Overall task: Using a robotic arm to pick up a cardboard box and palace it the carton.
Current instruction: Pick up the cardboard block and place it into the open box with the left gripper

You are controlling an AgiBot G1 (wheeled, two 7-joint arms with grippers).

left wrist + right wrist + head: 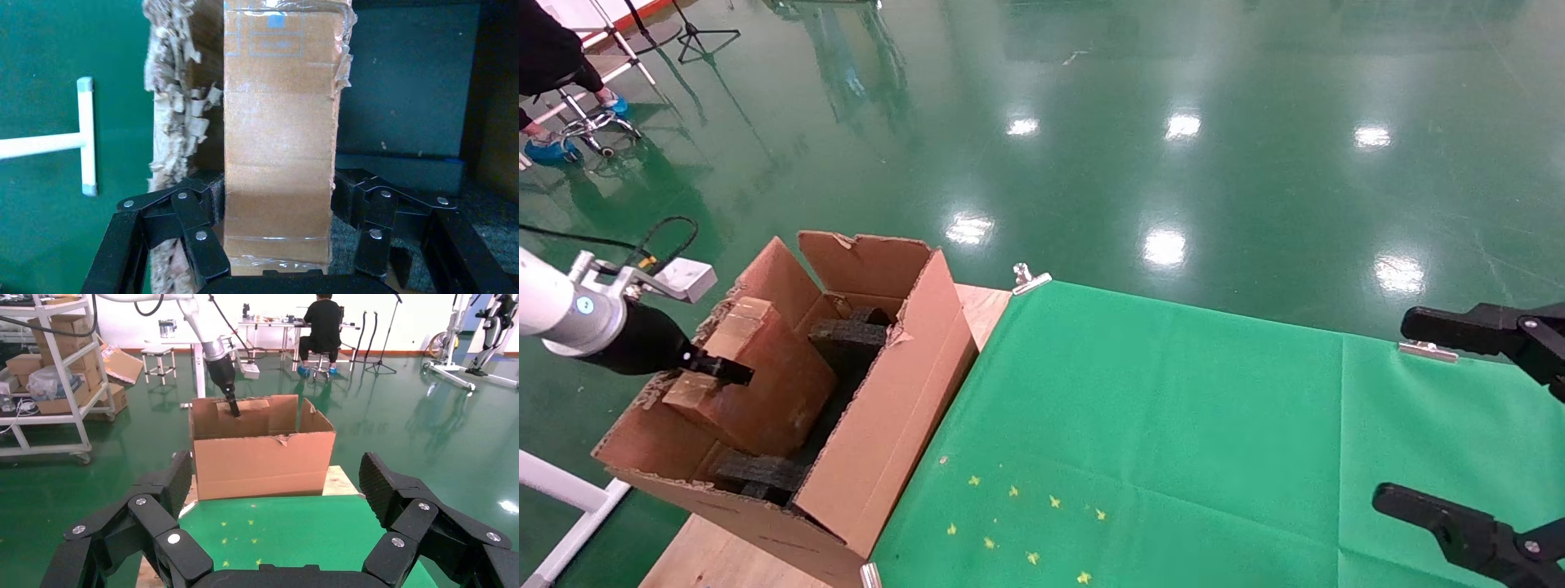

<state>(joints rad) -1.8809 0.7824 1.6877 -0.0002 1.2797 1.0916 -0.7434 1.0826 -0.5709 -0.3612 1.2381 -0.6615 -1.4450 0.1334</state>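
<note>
The carton (903, 392) stands on the table's left end with ragged flaps raised and black foam pieces (850, 335) inside. The robotic arm on the left reaches over its left flap. My left gripper (723, 371) is shut on the cardboard box (764, 376), which is held tilted inside the carton. In the left wrist view the tape-wrapped box (278, 122) fills the gap between the fingers (205, 245) of that gripper (278, 196). My right gripper (1451, 420) hangs open and empty over the table's right side. The right wrist view shows it (278, 490) facing the carton (263, 459).
A green cloth (1173, 425) with small yellow star marks (1017, 523) covers the table, held by metal clips (1030, 279). Bare wood (985, 306) shows beside the carton. A white frame bar (568, 506) stands at the left. A person (321, 324) sits far behind.
</note>
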